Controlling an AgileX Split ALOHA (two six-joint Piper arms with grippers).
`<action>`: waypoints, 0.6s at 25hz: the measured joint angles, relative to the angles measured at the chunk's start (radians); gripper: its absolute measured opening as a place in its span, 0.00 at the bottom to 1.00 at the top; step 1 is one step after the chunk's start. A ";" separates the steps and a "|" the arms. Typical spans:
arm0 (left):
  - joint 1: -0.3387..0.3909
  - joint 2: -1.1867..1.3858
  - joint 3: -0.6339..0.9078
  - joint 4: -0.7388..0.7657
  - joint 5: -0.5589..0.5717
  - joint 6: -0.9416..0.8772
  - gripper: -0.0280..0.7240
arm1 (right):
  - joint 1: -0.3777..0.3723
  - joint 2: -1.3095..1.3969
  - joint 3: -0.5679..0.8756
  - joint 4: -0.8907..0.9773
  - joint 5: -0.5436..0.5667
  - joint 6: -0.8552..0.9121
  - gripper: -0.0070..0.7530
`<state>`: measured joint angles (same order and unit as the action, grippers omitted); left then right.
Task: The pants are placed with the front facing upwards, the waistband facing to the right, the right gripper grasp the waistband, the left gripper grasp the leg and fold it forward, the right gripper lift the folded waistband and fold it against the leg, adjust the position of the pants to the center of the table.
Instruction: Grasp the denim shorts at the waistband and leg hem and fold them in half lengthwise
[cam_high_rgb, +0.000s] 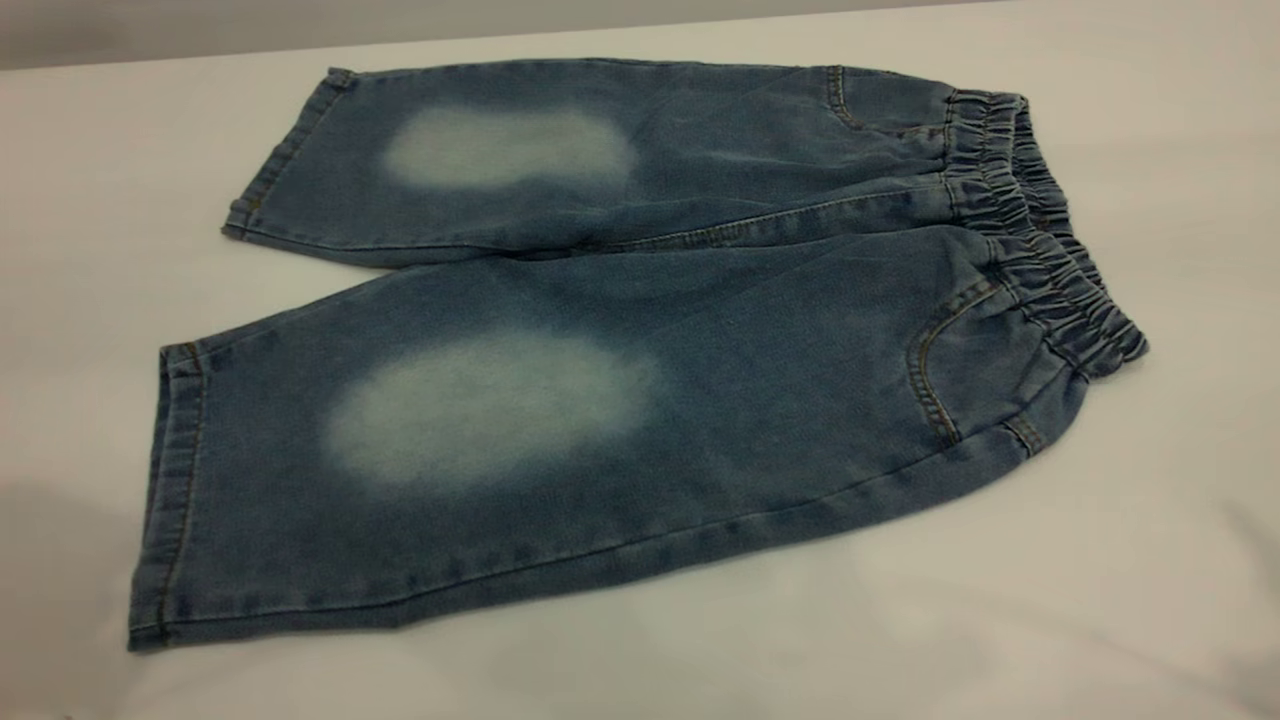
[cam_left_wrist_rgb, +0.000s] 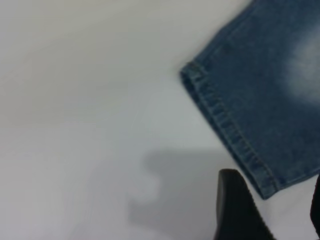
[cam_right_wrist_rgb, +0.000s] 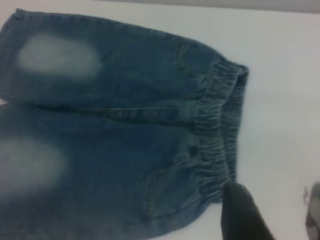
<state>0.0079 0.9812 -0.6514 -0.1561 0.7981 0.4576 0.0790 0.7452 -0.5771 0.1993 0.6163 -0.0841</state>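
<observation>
The blue denim pants (cam_high_rgb: 600, 350) lie flat on the white table (cam_high_rgb: 1150, 560), front up, with a pale oval on each leg. The gathered waistband (cam_high_rgb: 1040, 230) is at the right and the leg hems are at the left. Neither gripper shows in the exterior view. In the left wrist view my left gripper (cam_left_wrist_rgb: 275, 210) is open over bare table, just off a corner of a leg hem (cam_left_wrist_rgb: 230, 130). My right gripper (cam_right_wrist_rgb: 277, 212) is open too, one dark finger (cam_right_wrist_rgb: 240, 210) close beside the waistband's (cam_right_wrist_rgb: 217, 130) end, holding nothing.
Bare white table (cam_left_wrist_rgb: 75, 100) surrounds the pants on all sides, widest along the front and right. The table's far edge (cam_high_rgb: 200, 55) runs just behind the far leg. A soft shadow (cam_high_rgb: 50, 560) lies on the table at the front left.
</observation>
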 joint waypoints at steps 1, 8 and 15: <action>0.000 0.020 0.000 -0.021 -0.002 0.028 0.50 | 0.000 0.026 0.000 0.020 0.003 -0.001 0.33; 0.000 0.140 0.000 -0.186 -0.027 0.238 0.50 | 0.000 0.222 0.000 0.150 -0.021 -0.119 0.33; -0.001 0.260 0.000 -0.294 -0.049 0.376 0.50 | 0.000 0.453 0.000 0.214 -0.150 -0.167 0.33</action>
<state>0.0067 1.2408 -0.6514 -0.4499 0.7493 0.8333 0.0790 1.1980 -0.5771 0.4131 0.4658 -0.2508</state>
